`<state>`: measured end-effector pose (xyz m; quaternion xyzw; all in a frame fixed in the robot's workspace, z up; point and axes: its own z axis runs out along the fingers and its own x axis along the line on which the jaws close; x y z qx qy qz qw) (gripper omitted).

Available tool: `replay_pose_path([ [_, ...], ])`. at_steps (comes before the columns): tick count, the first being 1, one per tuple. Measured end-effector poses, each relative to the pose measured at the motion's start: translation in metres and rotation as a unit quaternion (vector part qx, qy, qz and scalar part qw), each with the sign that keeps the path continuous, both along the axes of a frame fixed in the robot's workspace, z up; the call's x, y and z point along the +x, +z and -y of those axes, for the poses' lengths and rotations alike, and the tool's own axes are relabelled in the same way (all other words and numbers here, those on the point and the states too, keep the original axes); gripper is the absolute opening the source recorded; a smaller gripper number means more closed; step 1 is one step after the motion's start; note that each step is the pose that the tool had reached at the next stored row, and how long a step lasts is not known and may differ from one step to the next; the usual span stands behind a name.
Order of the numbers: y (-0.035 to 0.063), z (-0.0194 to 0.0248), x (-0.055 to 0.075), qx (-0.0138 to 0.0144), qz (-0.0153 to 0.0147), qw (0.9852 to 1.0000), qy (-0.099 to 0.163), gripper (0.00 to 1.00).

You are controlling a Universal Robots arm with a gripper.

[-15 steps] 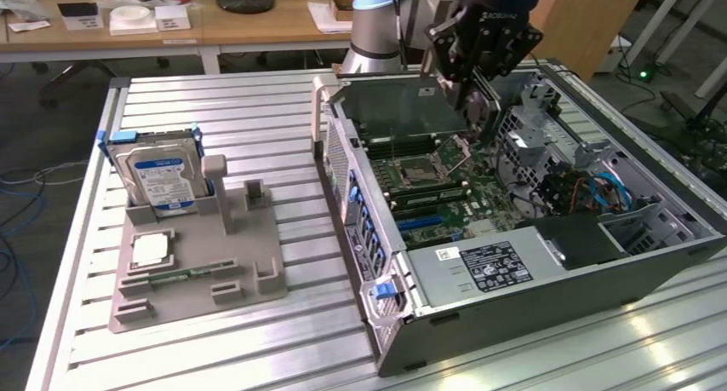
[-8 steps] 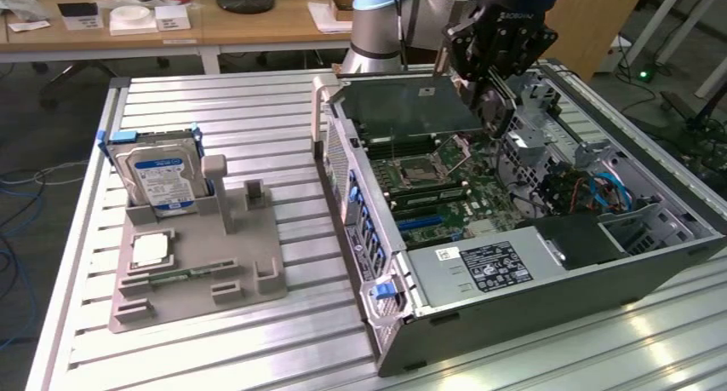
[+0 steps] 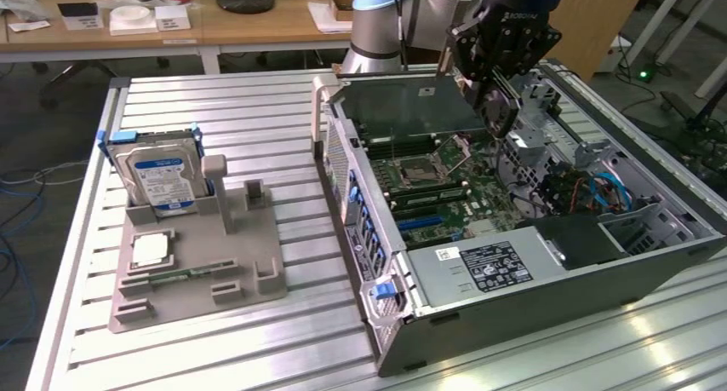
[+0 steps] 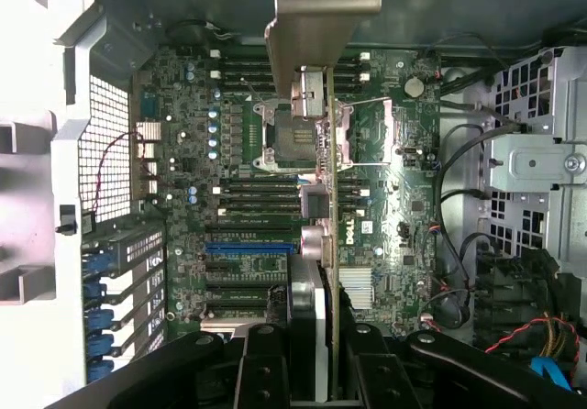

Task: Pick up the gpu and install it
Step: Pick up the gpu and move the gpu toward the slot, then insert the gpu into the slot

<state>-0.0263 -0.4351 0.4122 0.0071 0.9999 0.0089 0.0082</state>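
Toward the tabletop's (image 3: 227, 110) edge at the exterior view's left sits a grey holder (image 3: 244, 263). A blue-labelled hard drive (image 3: 159, 174) stands upright in its far slot. A square processor chip (image 3: 151, 250) lies flat in a recess nearer the front, and a narrow green memory stick (image 3: 182, 276) lies just beside the chip.

The side of the tabletop at the exterior view's right carries an open computer case (image 3: 546, 297), lying with its open side up. Inside lies the green motherboard (image 3: 455, 204), with a bare processor socket (image 3: 415, 171) near its middle. A grey power supply (image 3: 483, 263) with a white label fills the case's near end.

The gpu (image 3: 409, 106) hangs in the air above the far part of the case, clear of the motherboard, its dark face turned sideways. The pincer (image 3: 496, 110) grips it at the end toward the exterior view's right, its jaws partly closed and clamped on the card.

In the wrist view the gpu (image 4: 332, 244) is edge-on between the black fingers (image 4: 266, 363), its silvery bracket (image 4: 321, 5) at the end away from the pincer (image 4: 321, 336). It crosses over the socket (image 4: 275, 134).
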Motion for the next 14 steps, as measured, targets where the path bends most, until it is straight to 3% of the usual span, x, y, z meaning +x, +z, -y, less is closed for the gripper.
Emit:
replay_pose_path([
  [10, 0.0000, 0.0000, 0.0000, -0.0001, 0.0000, 1.0000, 0.002, 0.28],
  [14, -0.0001, 0.0000, 0.0000, 0.0000, 0.0000, 0.9998, 0.021, 0.28],
])
